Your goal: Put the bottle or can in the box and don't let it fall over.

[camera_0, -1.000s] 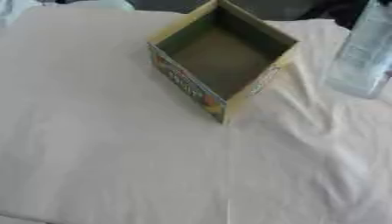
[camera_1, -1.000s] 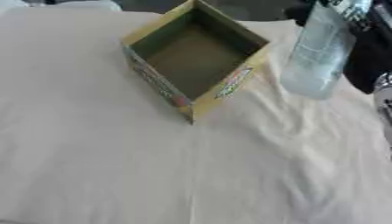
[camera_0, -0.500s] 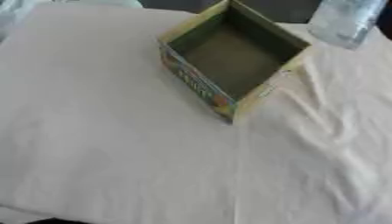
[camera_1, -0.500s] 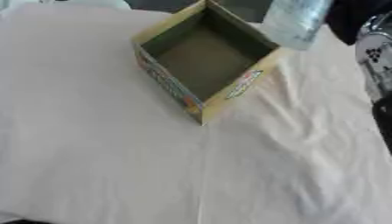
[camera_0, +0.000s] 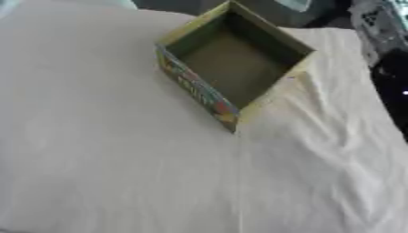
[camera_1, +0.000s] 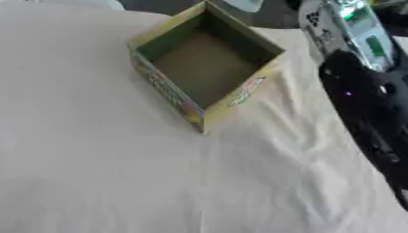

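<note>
Table (camera_0: 95, 173): covered with a pale, creased cloth that fills most of both views; it bears the box only.
Right arm (camera_1: 370, 104): black, with a silver section near the top; enters from the lower right and runs along the right edge, reaching toward the far side above the box.
Box (camera_0: 231, 63): open-topped carton with printed sides, standing square on the cloth, one corner toward the camera. Interior empty, mouth facing up, apparently placed so to take an upright item from above.
Bottle (camera_1: 243, 4): only a pale, clear-looking base shows at the top edge, off the cloth and above the box's far corner. Judged to be carried high so as to clear the rim before lowering.
Right hand: beyond the top edge; grasp cannot be told.
Left hand: not seen in either view.
Progress: judged mid-carry; bottle not yet in the box.
Risk: a tilted base catching the rim could tip the bottle.
</note>
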Motion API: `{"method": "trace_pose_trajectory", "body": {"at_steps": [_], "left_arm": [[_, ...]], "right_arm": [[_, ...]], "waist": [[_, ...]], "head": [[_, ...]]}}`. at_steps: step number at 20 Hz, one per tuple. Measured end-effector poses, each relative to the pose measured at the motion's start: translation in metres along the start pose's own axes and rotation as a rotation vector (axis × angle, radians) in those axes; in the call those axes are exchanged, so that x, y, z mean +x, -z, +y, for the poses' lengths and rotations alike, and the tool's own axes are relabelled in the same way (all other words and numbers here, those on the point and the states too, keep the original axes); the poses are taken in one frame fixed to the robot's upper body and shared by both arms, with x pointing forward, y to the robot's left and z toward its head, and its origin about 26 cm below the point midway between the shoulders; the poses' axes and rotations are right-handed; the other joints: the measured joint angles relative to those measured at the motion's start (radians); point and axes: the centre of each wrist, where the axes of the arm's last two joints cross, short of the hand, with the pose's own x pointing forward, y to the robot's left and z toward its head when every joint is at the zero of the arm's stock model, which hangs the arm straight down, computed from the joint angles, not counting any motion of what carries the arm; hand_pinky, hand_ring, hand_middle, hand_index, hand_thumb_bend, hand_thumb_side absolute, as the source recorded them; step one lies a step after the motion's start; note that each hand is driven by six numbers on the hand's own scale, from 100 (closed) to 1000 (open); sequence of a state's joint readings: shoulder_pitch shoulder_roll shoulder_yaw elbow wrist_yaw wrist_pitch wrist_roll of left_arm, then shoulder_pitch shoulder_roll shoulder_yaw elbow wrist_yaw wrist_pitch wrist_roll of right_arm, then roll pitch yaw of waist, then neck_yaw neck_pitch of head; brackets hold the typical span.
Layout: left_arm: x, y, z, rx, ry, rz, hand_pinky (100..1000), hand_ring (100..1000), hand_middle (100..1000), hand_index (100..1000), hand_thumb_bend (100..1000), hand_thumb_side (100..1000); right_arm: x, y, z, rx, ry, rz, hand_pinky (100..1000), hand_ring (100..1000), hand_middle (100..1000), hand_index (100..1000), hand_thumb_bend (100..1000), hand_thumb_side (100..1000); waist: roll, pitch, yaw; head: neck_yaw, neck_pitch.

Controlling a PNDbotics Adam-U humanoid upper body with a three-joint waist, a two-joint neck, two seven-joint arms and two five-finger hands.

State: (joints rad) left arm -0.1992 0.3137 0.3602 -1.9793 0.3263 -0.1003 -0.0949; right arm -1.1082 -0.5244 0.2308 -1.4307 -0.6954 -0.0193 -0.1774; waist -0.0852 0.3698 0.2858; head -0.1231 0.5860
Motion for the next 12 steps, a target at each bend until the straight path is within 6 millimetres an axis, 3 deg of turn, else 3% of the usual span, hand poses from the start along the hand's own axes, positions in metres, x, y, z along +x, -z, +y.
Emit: {"method": "trace_pose_trajectory", "body": {"at_steps": [7, 12], "left_arm": [[0.002, 0.007, -0.003, -0.018, -0.024, -0.030, 1000, 1000, 982, 711, 100, 729], [0.003, 0.008, -0.004, -0.021, -0.028, -0.038, 1000, 1000, 983, 711, 100, 732]], "right_arm": [[-0.034, 0.004, -0.011, -0.067, -0.056, -0.011, 1000, 796, 271, 582, 100, 470], [-0.059, -0.003, -0.010, -0.077, -0.117, -0.014, 1000, 851, 313, 621, 100, 470]], "waist": [[-0.018, 0.020, 0.090], [-0.023, 0.025, 0.100]], "head": [[-0.084, -0.018], [-0.108, -0.027]]}}
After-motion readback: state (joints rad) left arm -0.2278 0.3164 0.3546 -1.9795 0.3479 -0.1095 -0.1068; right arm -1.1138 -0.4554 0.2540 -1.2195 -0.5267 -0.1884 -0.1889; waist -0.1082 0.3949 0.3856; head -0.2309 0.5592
